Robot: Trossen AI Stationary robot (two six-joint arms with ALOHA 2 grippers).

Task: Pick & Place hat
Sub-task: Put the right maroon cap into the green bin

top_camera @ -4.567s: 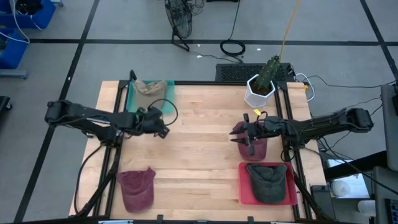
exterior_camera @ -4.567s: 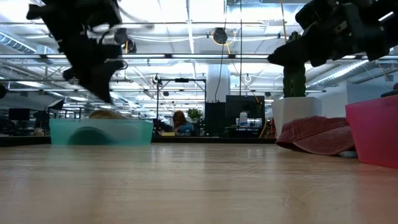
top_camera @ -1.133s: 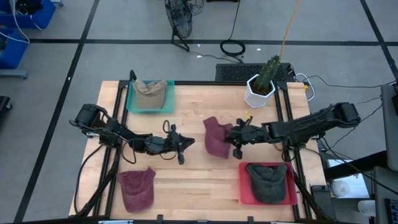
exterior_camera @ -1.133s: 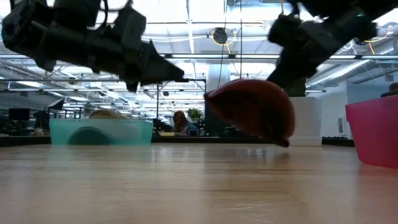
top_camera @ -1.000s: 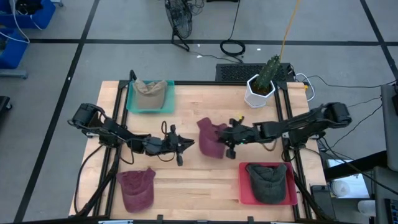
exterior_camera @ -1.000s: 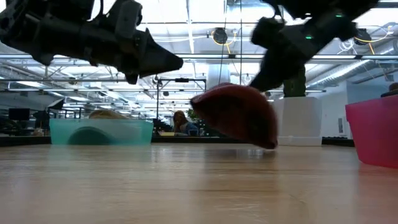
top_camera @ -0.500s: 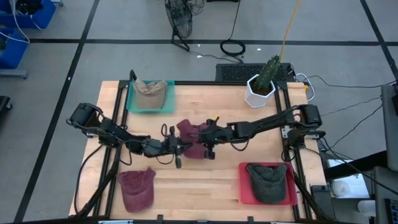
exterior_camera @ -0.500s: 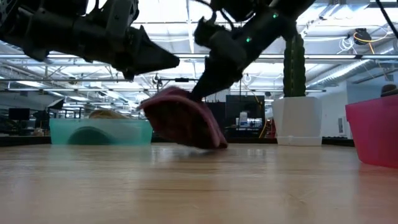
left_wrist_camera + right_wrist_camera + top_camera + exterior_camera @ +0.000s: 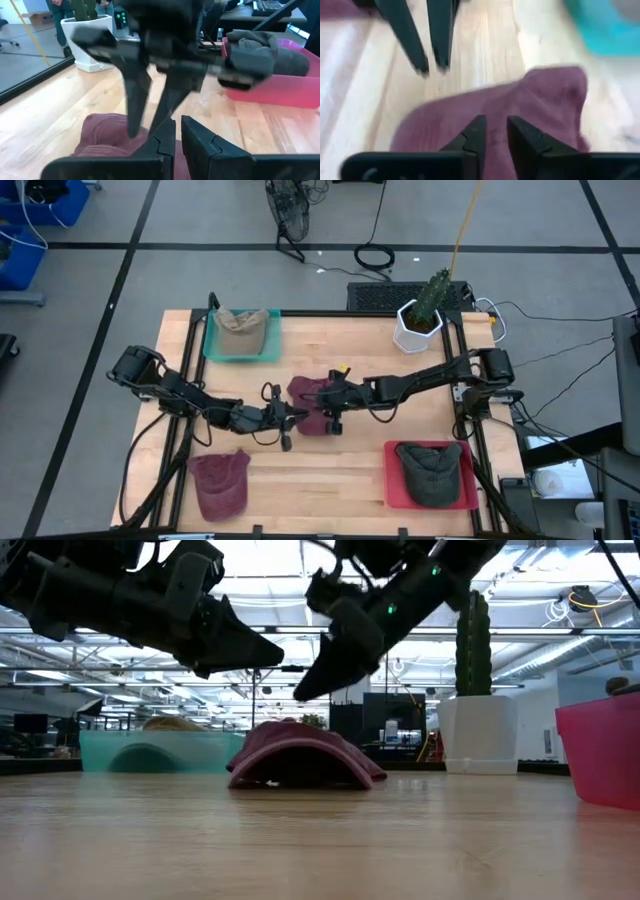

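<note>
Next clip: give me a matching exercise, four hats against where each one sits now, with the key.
Things:
1. tan hat
2. grey hat
3. maroon hat in the middle
4. maroon hat at the front left

Places:
A. in the pink bin
B. bare table, below both hands
C. in the teal bin
D. bare table, near corner, away from both arms

Pairs: 1-C, 2-A, 3-B, 4-D

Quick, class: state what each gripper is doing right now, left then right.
Left gripper: shut, holding nothing, just above the maroon hat.
Right gripper: fingers parted, empty, above the same hat lying on the table.
</note>
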